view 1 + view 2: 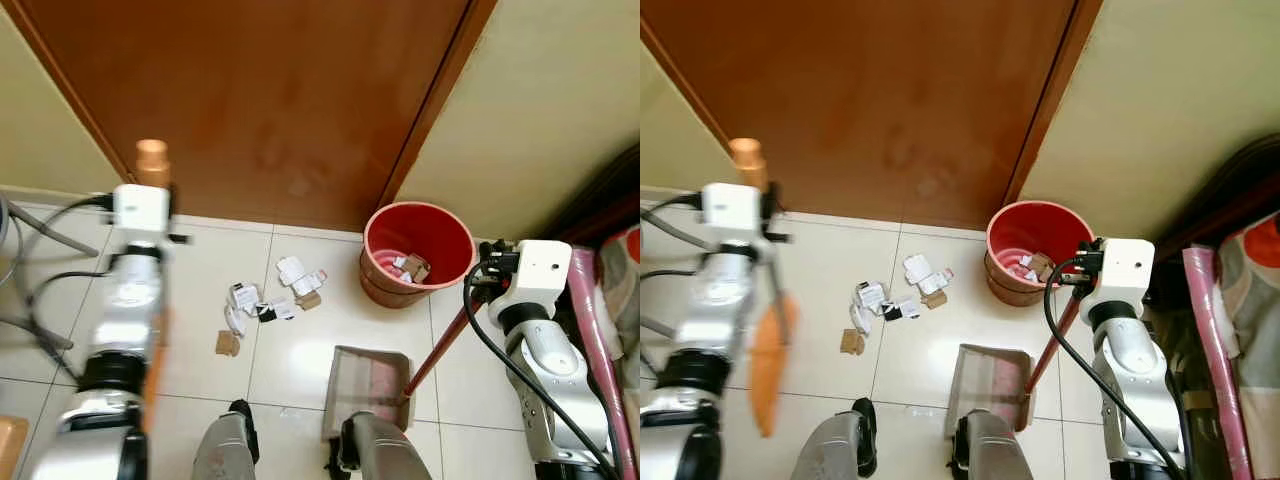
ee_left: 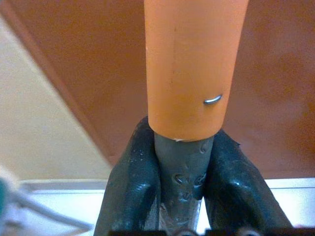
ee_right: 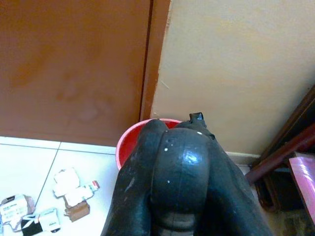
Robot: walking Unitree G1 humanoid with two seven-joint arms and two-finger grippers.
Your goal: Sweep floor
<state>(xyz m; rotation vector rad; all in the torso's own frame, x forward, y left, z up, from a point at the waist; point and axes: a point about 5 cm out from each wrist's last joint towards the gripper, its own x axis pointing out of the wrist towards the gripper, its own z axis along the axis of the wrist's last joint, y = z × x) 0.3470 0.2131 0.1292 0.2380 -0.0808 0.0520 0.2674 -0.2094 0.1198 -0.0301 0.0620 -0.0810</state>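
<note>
Paper and cardboard scraps (image 1: 265, 305) lie on the white tile floor in front of the door. My left gripper (image 2: 181, 147) is shut on the grey shaft just under the orange top of a broom handle (image 1: 152, 160), held upright at the left; its orange lower part (image 1: 765, 370) hangs beside my left arm. A grey dustpan (image 1: 365, 385) rests on the floor between the scraps and my right arm. Its red handle (image 1: 440, 350) slants up to my right gripper (image 3: 172, 142), whose fingers are shut over it. A red bin (image 1: 385, 290) holding some scraps stands by the door frame.
A brown door (image 1: 270, 100) and cream wall close the space ahead. Metal chair legs (image 1: 40, 235) stand at the far left. A pink roll (image 1: 600, 340) and dark furniture crowd the right. My own legs (image 1: 225, 450) are at the bottom edge.
</note>
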